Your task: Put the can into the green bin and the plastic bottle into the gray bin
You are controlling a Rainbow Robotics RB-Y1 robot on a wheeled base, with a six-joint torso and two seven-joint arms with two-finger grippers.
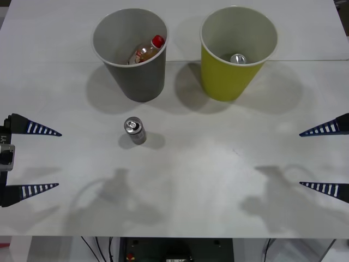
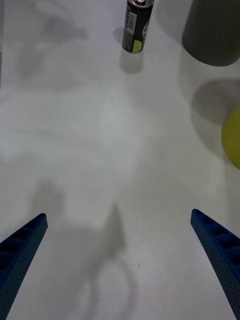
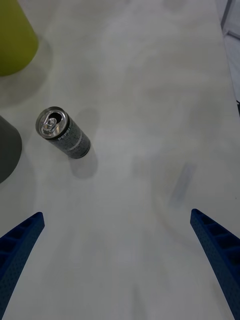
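Observation:
A silver-gray can (image 1: 134, 131) (image 3: 62, 132) (image 2: 137, 25) stands upright on the white table, in front of the gray bin (image 1: 133, 71) (image 2: 212, 32) (image 3: 7, 150). The plastic bottle (image 1: 148, 49) with its red cap lies tilted inside the gray bin. A second can (image 1: 238, 58) shows inside the green bin (image 1: 232, 76) (image 3: 14, 37) (image 2: 232, 137). My left gripper (image 1: 34, 159) (image 3: 120, 270) is open at the table's left edge, apart from the can. My right gripper (image 1: 323, 158) (image 2: 120, 270) is open at the right edge, holding nothing.
The white table (image 1: 207, 164) stretches between the two grippers. Its front edge runs along the bottom of the front view, with cables below it.

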